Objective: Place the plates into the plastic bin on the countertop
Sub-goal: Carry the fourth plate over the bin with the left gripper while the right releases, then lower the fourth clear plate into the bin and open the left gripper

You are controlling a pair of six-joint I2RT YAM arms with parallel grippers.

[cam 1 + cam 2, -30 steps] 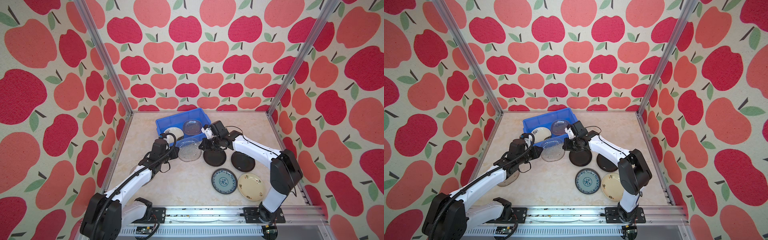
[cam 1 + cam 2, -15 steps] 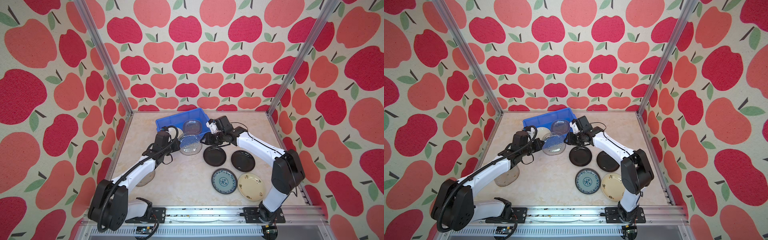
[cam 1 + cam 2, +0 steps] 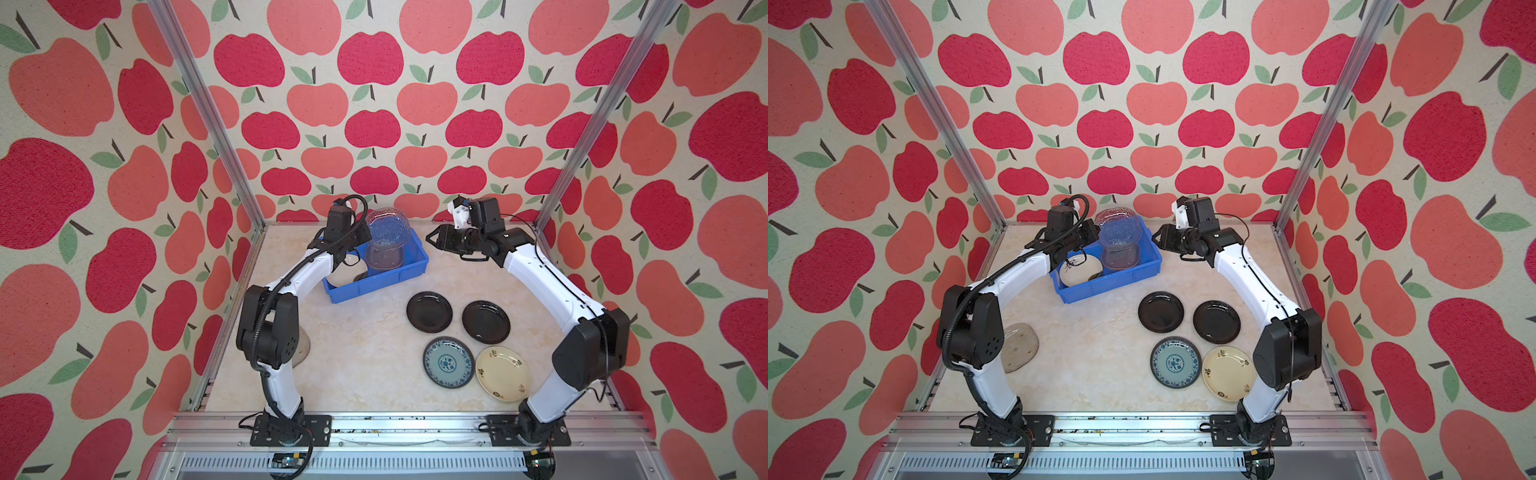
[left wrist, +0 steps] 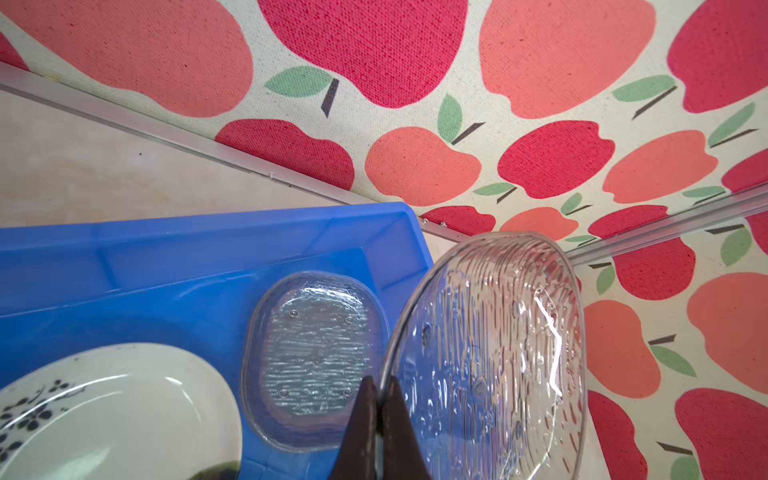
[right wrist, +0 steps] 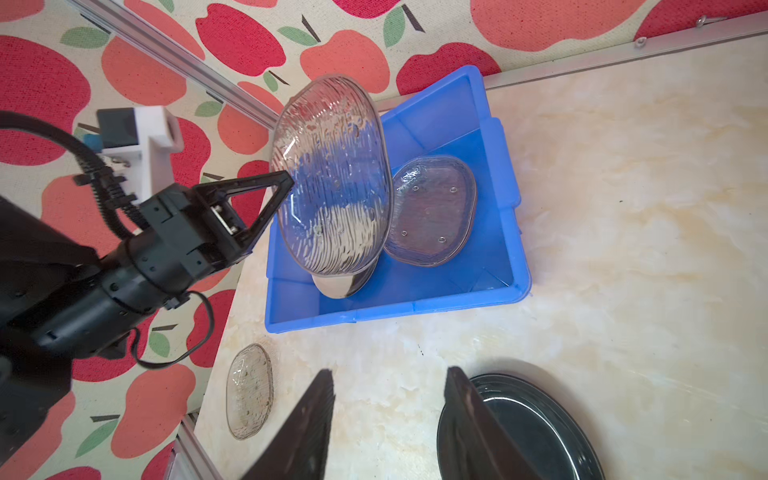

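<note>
Pinching a glass plate (image 3: 388, 230) above the blue bin (image 3: 374, 287), your left gripper (image 4: 378, 399); right gripper (image 5: 390, 374) gapes empty; marbled countertop (image 3: 365, 353), apple-print walls (image 3: 374, 124).

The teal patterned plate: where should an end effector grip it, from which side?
Probably the raised rim of the teal plate at its left edge in both top views, from above: it lies flat, and the cream plate and black plates crowd right and far sides.

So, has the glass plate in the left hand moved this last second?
Yes. The clear glass plate rose from in front of the plastic bin and went toward the back wall; the left hand holds it tilted above the bin.
</note>
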